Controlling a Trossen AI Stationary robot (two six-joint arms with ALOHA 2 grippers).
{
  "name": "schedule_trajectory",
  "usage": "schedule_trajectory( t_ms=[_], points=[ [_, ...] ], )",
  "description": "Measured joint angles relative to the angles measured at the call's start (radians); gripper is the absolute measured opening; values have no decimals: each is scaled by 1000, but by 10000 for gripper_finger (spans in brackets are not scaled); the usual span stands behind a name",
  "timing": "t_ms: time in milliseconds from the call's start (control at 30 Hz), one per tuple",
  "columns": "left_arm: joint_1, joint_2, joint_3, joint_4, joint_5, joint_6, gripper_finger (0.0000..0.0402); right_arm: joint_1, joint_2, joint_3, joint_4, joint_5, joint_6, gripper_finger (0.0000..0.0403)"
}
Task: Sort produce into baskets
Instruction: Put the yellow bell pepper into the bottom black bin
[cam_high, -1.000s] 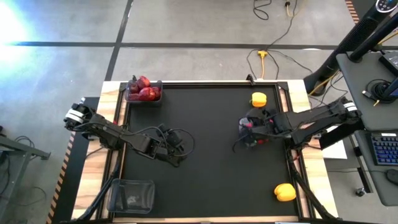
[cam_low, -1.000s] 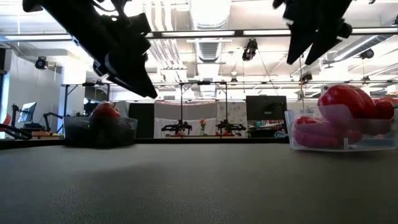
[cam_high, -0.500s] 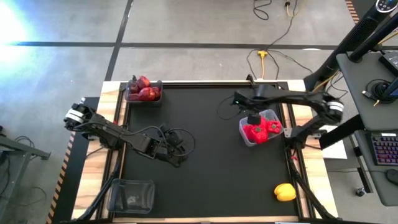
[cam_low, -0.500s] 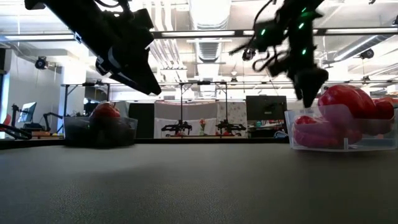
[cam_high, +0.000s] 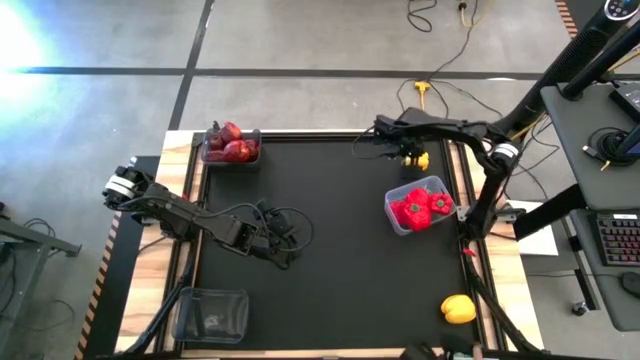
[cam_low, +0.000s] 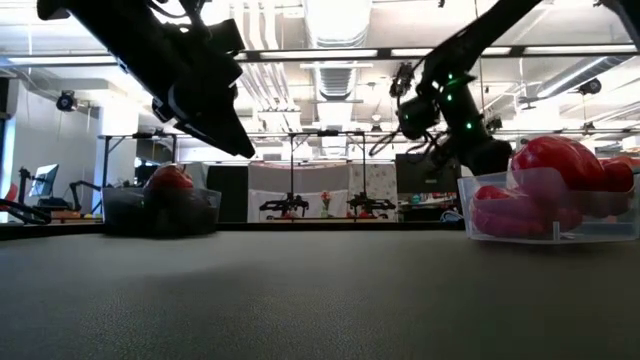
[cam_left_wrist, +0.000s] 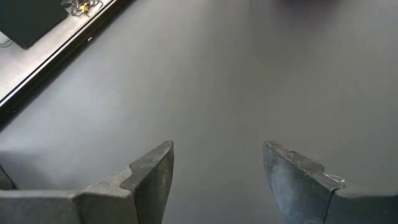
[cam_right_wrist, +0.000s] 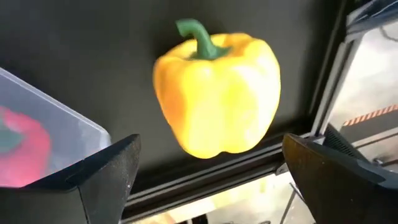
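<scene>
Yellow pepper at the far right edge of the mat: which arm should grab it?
Right. The right gripper hangs open directly over that yellow pepper, which sits between its fingers in the wrist view. The left gripper is open and empty over bare mat, across the table.

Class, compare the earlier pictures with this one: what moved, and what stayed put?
The right tool swung from over the red pepper tub toward the table's far edge and now hangs open over the yellow pepper, not gripping it. The left tool, all three tubs and the near yellow pepper stayed put.
</scene>
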Motion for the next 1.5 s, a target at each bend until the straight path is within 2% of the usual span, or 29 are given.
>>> schedule_trajectory(
  t_ms=[233, 433, 567, 733, 867, 1000, 1067, 1267, 1500],
  points=[
    [1, 0, -3, 9, -12, 64, 228, -88, 91, -8, 118, -69, -44, 381],
    [1, 0, -3, 17, -27, 102, 228, -122, 178, -3, 125, -53, 14, 357],
    [1, 0, -3, 19, -52, 117, 228, -128, 166, -2, 129, -64, 41, 319],
    [-11, -2, 10, 17, -85, 127, 228, -80, 82, 43, 116, -89, 112, 316],
    [-30, -3, 45, 22, -79, 165, 228, 28, -18, 66, 197, -264, 170, 316],
    [-67, -3, 73, 46, -79, 187, 228, 195, -102, 48, 424, -388, 272, 317],
    [-93, -3, 75, 102, -78, 220, 228, 295, -135, 12, 598, -420, 325, 317],
    [-189, -3, 75, 202, -78, 284, 228, 613, -109, -161, 1172, -444, 376, 319],
    [-276, 6, 75, 229, -78, 238, 228, 882, 71, -256, 1647, -426, 479, 322]
  ],
)
